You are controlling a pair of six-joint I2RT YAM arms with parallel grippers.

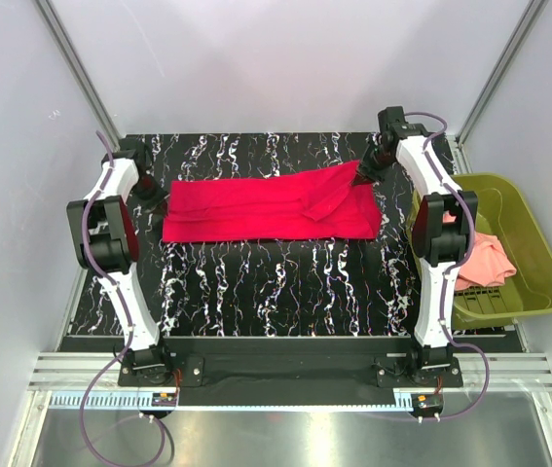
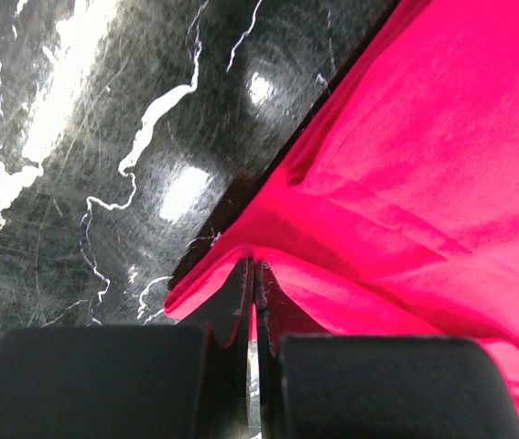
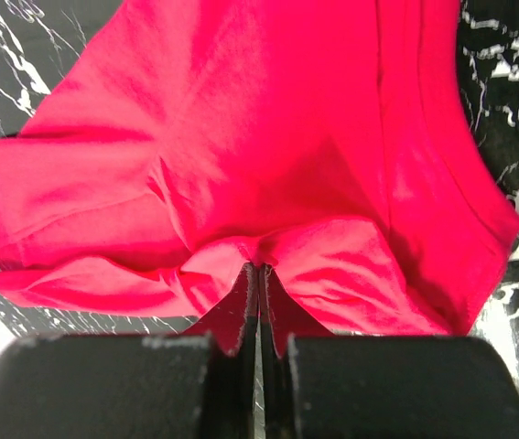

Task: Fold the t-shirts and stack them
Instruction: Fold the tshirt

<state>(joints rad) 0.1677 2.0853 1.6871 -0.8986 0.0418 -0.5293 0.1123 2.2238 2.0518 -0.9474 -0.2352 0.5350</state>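
- The left gripper (image 2: 253, 273) has its two black fingers pressed together, pinching a fold at the edge of the crimson red cloth t-shirt (image 2: 405, 183).
- The right gripper (image 3: 259, 273) is likewise clamped tight on a bunched edge of the same shirt, with cloth puckering on both sides of its fingertips.
- In the top view, the left gripper (image 1: 152, 197) is at the shirt's left end and the right gripper (image 1: 365, 172) is at its far right corner.
- The crimson red cloth t-shirt (image 1: 266, 206) lies as a long band across the far half of the black white-veined marbled table (image 1: 276, 282), reaching from near the left edge to near the right edge.
- A loose flap is folded over on the shirt's right part.
- The pale salmon-pink cloth t-shirt (image 1: 487, 259) lies crumpled inside the olive-green plastic basket (image 1: 540, 255), which sits just beside the table's right edge, partly behind the right arm.
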